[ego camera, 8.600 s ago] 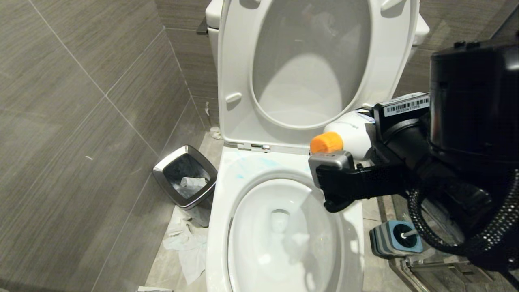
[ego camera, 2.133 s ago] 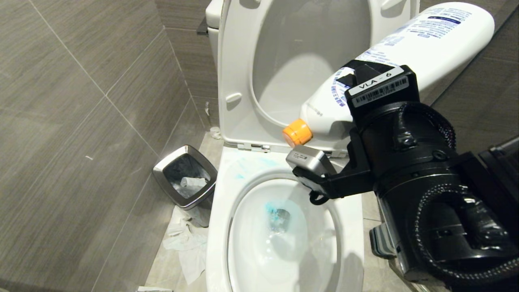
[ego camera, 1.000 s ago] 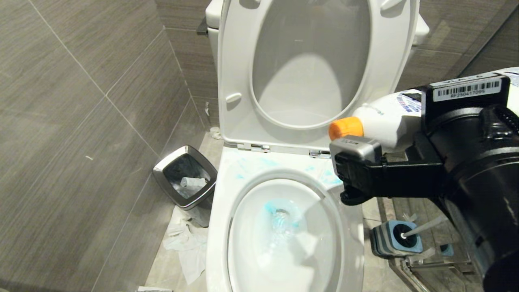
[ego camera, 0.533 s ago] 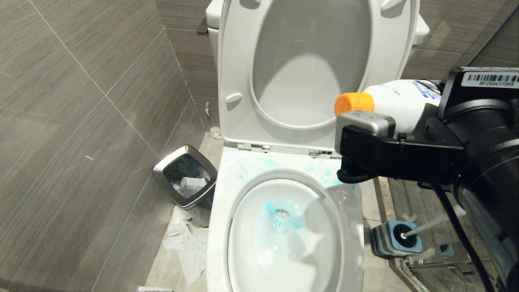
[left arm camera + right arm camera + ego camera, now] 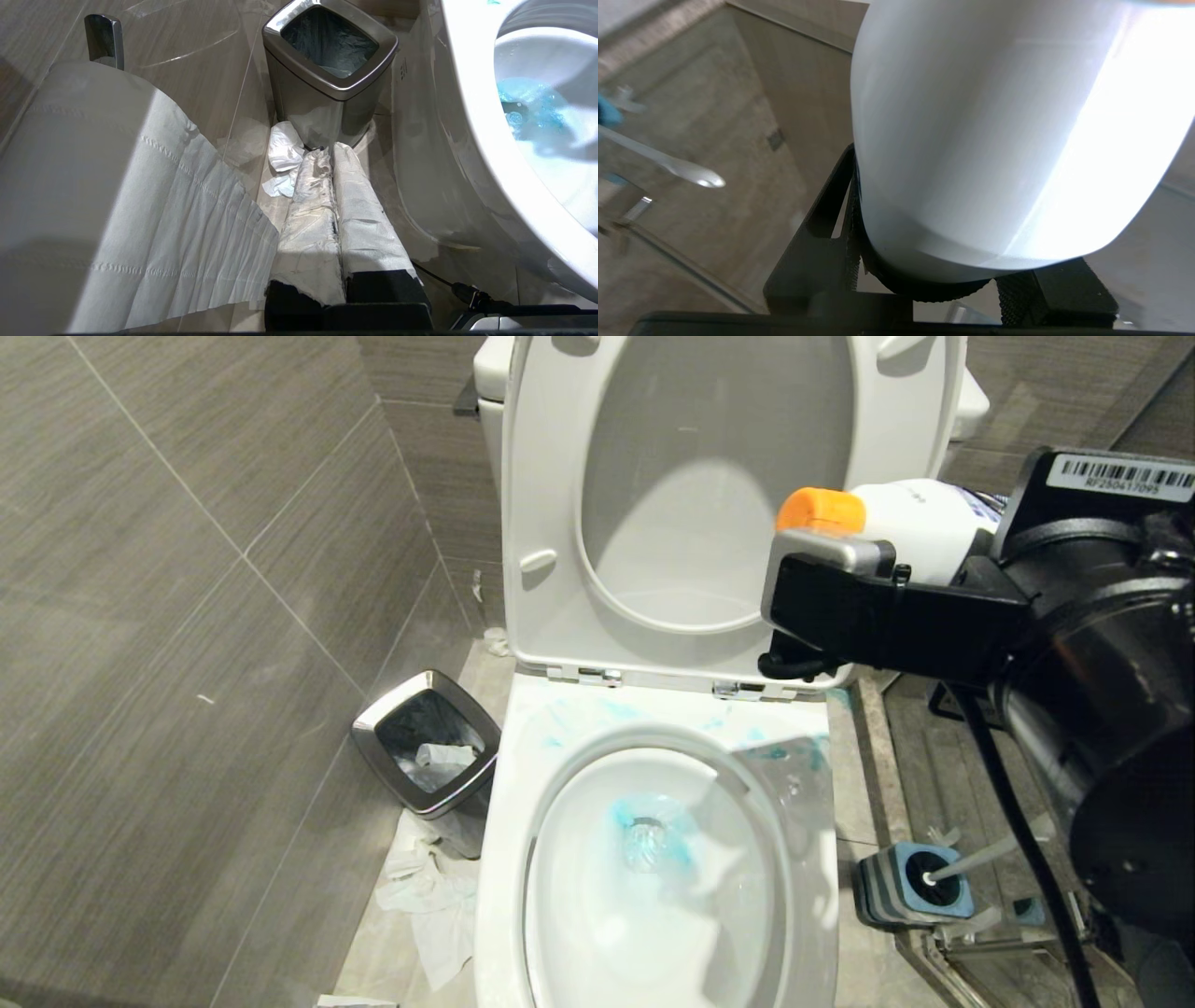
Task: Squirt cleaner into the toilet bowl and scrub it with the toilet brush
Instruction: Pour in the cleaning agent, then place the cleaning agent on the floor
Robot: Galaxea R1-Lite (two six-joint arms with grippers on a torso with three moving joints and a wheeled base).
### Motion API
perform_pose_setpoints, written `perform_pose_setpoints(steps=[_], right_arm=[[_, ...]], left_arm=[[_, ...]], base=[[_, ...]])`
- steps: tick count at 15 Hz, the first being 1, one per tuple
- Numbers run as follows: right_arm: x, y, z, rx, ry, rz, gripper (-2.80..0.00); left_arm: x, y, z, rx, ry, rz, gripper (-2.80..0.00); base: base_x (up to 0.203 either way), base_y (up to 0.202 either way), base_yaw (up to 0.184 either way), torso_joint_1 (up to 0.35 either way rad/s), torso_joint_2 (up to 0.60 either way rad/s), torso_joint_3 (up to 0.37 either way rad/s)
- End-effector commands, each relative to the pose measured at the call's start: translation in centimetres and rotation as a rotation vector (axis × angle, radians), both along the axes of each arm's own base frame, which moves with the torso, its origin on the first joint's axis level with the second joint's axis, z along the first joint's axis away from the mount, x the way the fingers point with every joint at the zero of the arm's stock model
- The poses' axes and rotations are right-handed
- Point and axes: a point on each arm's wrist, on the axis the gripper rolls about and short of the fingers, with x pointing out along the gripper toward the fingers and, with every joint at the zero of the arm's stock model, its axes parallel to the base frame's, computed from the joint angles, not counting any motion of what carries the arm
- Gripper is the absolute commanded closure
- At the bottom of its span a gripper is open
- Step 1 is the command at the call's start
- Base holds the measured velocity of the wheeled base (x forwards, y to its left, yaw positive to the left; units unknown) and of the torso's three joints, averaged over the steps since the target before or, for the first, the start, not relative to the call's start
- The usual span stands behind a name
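Overhead, the right gripper [image 5: 840, 560] clamps the cleaner [image 5: 910, 523] at upper right, above the blue-stained toilet bowl [image 5: 644, 868]; the toilet brush [image 5: 971, 863] stands lower right. Left wrist: left gripper [image 5: 332, 186] jaws closed, empty. Right wrist: jaws hold the bottle.

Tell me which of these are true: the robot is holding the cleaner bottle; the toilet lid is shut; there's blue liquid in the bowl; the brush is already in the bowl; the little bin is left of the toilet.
1. The right gripper holds the cleaner: true.
2. The toilet lid is shut: false; the lid stands raised.
3. Blue liquid lies in the toilet bowl: true.
4. The brush is in the bowl: false; the toilet brush sits in its holder on the floor.
5. The trash bin stands on the robot's left of the toilet: true.
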Motion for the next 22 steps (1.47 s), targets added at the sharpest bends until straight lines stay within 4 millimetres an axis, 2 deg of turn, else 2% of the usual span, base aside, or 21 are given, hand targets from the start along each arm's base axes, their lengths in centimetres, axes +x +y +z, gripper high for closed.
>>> perform_pose_setpoints(steps=[1,6,11,14,16,20,22], right_arm=[[0.2,-0.1,1.5,0.002,0.004,-0.014,0.0],[-0.2,-0.8,5.0,0.044,-0.02,-0.018,0.0],[-0.9,-2.7,8.2,0.039,-0.02,-0.034,0.0],[-1.2,-3.7,8.9,0.061,-0.032,-0.046,0.0],[0.0,-5.2,9.1,-0.004,0.002,-0.125,0.0],[0.3,-8.3,9.3,-0.084,0.053,-0.224,0.0],[0.0,-8.8,9.4,-0.024,0.015,-0.228,0.0]], left_arm=[[0.0,0.0,0.0,0.0,0.002,0.001,0.0],[0.0,0.0,0.0,0.0,0.002,0.0,0.0],[0.0,0.0,0.0,0.0,0.002,0.001,0.0],[0.0,0.0,0.0,0.0,0.002,0.001,0.0],[0.0,0.0,0.0,0.0,0.002,0.0,0.0],[0.0,0.0,0.0,0.0,0.002,0.0,0.0],[0.0,0.0,0.0,0.0,0.002,0.0,0.0]], base=[[0.0,0.0,0.0,0.0,0.0,0.0],[0.0,0.0,0.0,0.0,0.0,0.0],[0.0,0.0,0.0,0.0,0.0,0.0],[0.0,0.0,0.0,0.0,0.0,0.0],[0.0,0.0,0.0,0.0,0.0,0.0],[0.0,0.0,0.0,0.0,0.0,0.0],[0.0,0.0,0.0,0.0,0.0,0.0]])
